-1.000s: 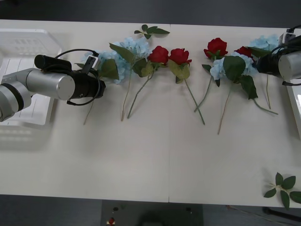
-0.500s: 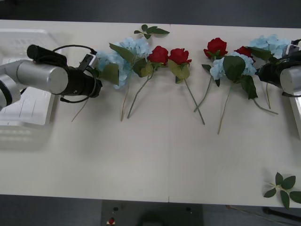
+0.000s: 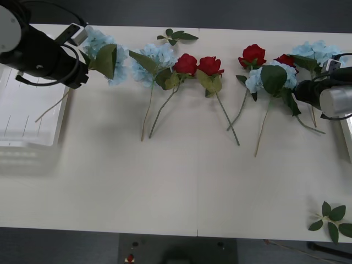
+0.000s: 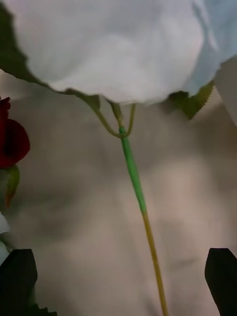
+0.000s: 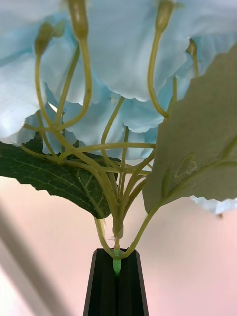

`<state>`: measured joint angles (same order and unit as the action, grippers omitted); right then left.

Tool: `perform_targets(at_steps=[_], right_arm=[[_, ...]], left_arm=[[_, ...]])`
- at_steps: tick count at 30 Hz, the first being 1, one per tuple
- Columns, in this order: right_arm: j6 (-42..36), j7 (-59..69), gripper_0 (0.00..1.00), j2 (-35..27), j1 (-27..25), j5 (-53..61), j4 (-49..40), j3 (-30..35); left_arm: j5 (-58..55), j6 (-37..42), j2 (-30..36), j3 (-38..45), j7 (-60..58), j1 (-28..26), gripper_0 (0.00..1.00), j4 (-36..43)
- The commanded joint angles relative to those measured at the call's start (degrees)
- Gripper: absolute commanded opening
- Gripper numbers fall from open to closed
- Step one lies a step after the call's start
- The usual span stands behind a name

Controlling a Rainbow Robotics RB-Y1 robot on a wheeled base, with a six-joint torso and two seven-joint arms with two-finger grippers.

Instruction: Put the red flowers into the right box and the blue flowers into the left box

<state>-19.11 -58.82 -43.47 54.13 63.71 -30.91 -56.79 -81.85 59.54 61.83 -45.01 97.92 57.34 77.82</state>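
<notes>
One blue flower (image 3: pixel 102 52) is hanging pinched in your left gripper (image 5: pixel 117 276) at upper left, nearing the slotted box (image 3: pixel 27 118), while your right gripper (image 4: pixel 118 281) is spreading around another stem (image 4: pixel 136 185).

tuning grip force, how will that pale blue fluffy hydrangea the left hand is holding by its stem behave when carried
Probably top-heavy: the pale blue fluffy hydrangea has a big head and leaf on a thin stem. The left hand is shut on that stem just under the head, so the long tail hanging over the white slotted basket may swing. It likely weighs little, so a light grip may do.
</notes>
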Motion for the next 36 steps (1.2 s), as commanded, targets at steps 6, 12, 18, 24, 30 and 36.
perform_targets(at_steps=[6, 12, 18, 24, 30, 36], right_arm=[[2.14, 3.27, 0.92, -0.04, 0.01, 0.19, 0.85, 1.24], [2.14, 3.36, 0.52, 0.05, 0.01, -3.07, 1.29, 1.24], [2.14, 3.36, 0.05, 0.05, 0.01, -3.42, 1.64, 1.24], [2.14, 3.36, 0.05, 0.05, -0.16, -4.03, 1.82, 1.24], [2.14, 3.36, 0.05, 0.05, -0.69, -5.62, 1.82, 1.24], [2.32, 3.36, 0.49, 0.05, -1.22, -6.05, 1.11, 1.24]], left_arm=[[5.12, 27.56, 0.57, 31.65, 0.08, -9.36, 0.00, 11.39], [12.59, 38.11, -4.26, 47.74, 0.43, -15.60, 0.00, 18.16], [19.36, 37.58, -5.40, 54.06, -0.54, -20.52, 0.00, 20.44], [23.84, 33.18, -5.31, 54.77, -11.44, -24.47, 0.00, 20.35], [30.00, 30.11, -5.40, 54.68, -23.21, -26.14, 0.00, 20.26], [40.54, 22.99, -7.78, 51.60, -26.91, -26.06, 0.00, 19.91]])
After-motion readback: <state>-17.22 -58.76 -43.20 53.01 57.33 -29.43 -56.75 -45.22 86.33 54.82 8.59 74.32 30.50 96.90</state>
